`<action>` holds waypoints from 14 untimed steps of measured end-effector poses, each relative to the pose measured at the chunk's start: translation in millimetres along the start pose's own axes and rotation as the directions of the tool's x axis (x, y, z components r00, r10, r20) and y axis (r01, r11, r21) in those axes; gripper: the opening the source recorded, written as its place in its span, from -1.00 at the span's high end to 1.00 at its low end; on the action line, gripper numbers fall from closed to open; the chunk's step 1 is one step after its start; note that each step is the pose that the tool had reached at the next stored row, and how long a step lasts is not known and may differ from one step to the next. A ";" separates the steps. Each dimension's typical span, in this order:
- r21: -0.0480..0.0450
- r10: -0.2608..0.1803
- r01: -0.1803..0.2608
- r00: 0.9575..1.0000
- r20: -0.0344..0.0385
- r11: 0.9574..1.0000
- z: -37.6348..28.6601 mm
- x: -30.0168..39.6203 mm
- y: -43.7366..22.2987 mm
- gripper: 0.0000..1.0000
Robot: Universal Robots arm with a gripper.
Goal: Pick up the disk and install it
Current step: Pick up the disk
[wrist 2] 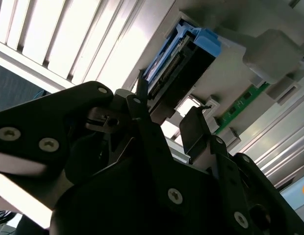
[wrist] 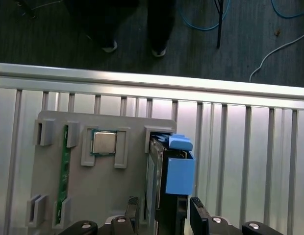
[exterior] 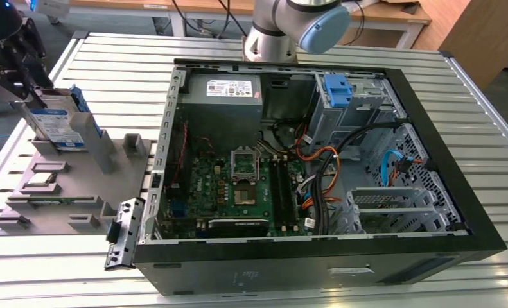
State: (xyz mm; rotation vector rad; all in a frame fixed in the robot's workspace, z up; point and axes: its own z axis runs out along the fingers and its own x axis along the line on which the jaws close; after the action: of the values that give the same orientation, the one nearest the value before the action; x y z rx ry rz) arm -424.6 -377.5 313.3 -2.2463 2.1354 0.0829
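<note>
The disk [exterior: 56, 125] stands on edge in a slot of the grey fixture [exterior: 82, 186] that lies on the slatted bench [exterior: 236, 48], at the exterior view's left, well apart from the bay of the open computer case [exterior: 322, 256]. Its blue bracket runs down its right edge in that view. The tool [exterior: 29, 86] hangs just above the disk's top edge. In the first wrist view its two black fingers [wrist: 134, 210] stand spread, one on each side of the disk [wrist: 174, 169], with a narrow gap showing on either side, so the tool is open and grips nothing. On the same fixture a processor chip [wrist: 104, 143] sits in a square pocket beside the disk, and a green memory stick [wrist: 65, 166] lies in a slot beyond it. Inside the case, a grey power supply [exterior: 232, 90] and a bare blue bracket [exterior: 337, 90] sit along the far wall.
</note>
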 end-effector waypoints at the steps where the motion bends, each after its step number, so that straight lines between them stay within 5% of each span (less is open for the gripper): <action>1: 0.000 0.004 -0.004 1.000 0.001 1.000 0.6 0.0 0.0 -0.06; 8: 0.001 0.018 -0.018 1.000 0.002 1.000 1.8 0.1 0.0 -0.06; 10: -0.010 0.019 -0.019 1.000 0.003 1.000 2.2 0.1 -0.2 -0.06; 14: -0.013 0.019 -0.019 1.000 0.003 1.000 2.0 0.1 -0.1 -0.06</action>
State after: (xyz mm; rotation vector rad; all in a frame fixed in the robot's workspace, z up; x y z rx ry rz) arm -424.5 -377.5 311.3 -2.2311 2.1608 0.1011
